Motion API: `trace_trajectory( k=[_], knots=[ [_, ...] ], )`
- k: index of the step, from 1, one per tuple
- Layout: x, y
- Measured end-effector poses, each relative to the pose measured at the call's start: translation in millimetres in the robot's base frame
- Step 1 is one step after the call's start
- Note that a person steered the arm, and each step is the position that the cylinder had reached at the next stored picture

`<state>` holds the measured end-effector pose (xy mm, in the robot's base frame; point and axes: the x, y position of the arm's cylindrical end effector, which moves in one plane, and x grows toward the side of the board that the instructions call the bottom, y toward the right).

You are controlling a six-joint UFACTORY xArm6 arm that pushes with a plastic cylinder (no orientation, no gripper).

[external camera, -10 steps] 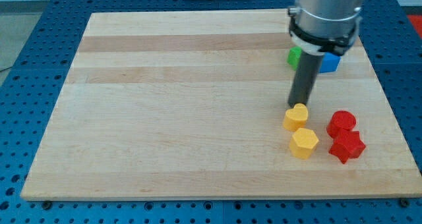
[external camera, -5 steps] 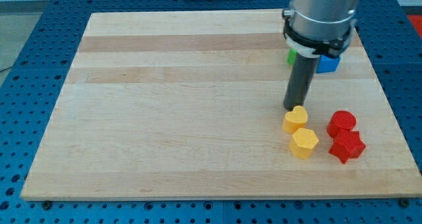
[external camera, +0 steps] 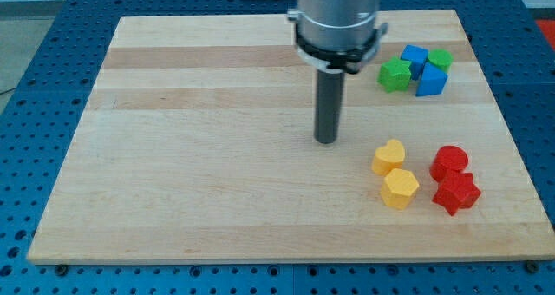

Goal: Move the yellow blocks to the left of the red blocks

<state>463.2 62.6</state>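
My tip (external camera: 326, 140) has no claw, holds nothing, stands apart left of the yellow blocks (external camera: 389, 156); beside red blocks (external camera: 449, 162), they seem light, rigid, slippery; push low on flat sides.

My tip (external camera: 326, 140) stands left of two yellow blocks (external camera: 389, 156), red blocks (external camera: 450, 162) beyond.

Pale wooden board (external camera: 217, 156) with lengthwise grain bands, filling most of the frame. Beneath and around it, blue perforated table (external camera: 35, 87) (regular rows of small holes), visible along left, right and bottom edges. Even, soft light, faint shadows.
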Motion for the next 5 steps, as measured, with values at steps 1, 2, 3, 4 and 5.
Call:
trace_trajectory(
  k=[1, 2, 3, 4, 5],
  knots=[
    [11, 43],
    [28, 77],
    [38, 89],
    [38, 73],
    [41, 16]
  ],
)
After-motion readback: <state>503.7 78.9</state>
